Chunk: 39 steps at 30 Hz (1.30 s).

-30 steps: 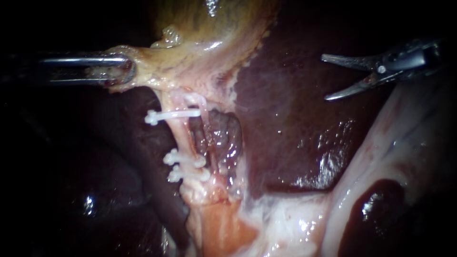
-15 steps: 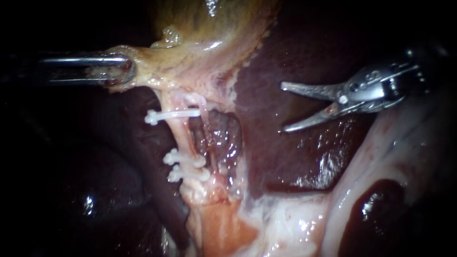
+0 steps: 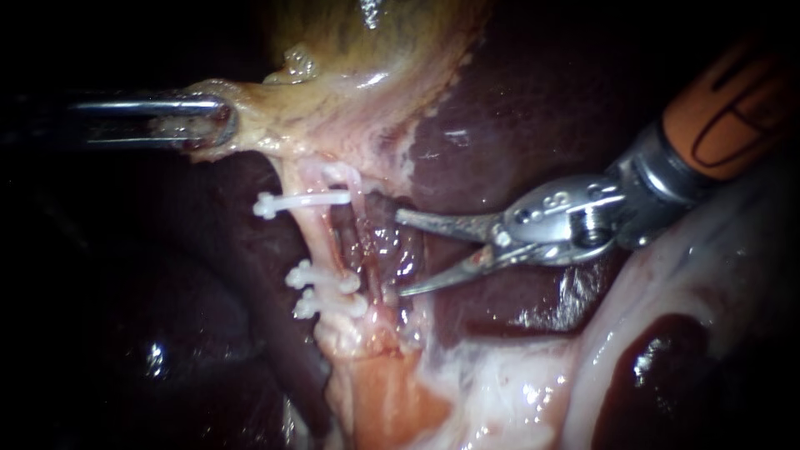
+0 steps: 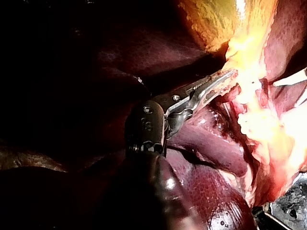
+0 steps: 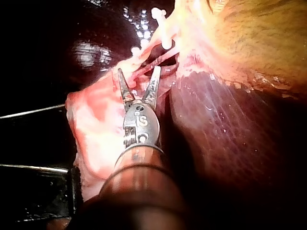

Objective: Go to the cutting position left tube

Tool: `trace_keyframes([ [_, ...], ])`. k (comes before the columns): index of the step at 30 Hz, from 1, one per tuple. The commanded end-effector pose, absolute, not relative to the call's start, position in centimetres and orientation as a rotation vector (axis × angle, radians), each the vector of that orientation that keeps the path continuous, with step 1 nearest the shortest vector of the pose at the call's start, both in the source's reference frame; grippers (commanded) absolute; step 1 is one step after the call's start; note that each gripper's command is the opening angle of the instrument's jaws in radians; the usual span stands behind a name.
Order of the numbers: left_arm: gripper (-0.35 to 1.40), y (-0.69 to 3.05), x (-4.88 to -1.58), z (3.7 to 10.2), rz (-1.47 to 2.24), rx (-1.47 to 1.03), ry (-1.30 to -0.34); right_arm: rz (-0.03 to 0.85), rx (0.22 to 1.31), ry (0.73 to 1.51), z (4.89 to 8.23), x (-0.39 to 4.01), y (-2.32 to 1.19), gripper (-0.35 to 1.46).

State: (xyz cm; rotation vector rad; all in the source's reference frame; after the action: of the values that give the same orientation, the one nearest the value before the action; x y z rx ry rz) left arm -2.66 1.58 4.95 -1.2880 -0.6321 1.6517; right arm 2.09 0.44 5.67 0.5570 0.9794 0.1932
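Right instrument (image 3: 400,253): jaws open, empty, tips stood short of left tube (image 3: 312,237). Left instrument (image 3: 218,123): jaws clamped on gallbladder (image 3: 375,50). Left tube ran down from gallbladder. Step: approach, judged unfinished. Next move: advance, straddle tube between upper clip (image 3: 308,200) and lower clips (image 3: 321,282).

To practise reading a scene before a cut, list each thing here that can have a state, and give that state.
gallbladder: gripped at its edge.
left tube: whole, not cut.
clips: three, shut across the left tube.
left instrument: shut on the gallbladder.
right instrument: open, holding nothing, short of the left tube.
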Motion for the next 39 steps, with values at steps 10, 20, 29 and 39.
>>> trace_keyframes([
  [10,-0.35,1.58,-2.66,4.96,1.652,-1.288,-0.631,0.226,0.645,0.973,5.88,2.38,0.32,1.45],
  [20,-0.35,1.57,-2.67,4.94,1.651,-1.287,-0.63,0.264,0.649,0.96,6.19,2.53,0.47,1.45],
  [29,-0.35,1.56,-2.68,4.94,1.651,-1.287,-0.628,0.335,0.774,1.046,6.28,2.87,0.51,1.45],
  [39,-0.35,1.56,-2.71,4.94,1.65,-1.286,-0.626,0.369,0.839,1.118,6.22,3.13,0.51,1.45],
])
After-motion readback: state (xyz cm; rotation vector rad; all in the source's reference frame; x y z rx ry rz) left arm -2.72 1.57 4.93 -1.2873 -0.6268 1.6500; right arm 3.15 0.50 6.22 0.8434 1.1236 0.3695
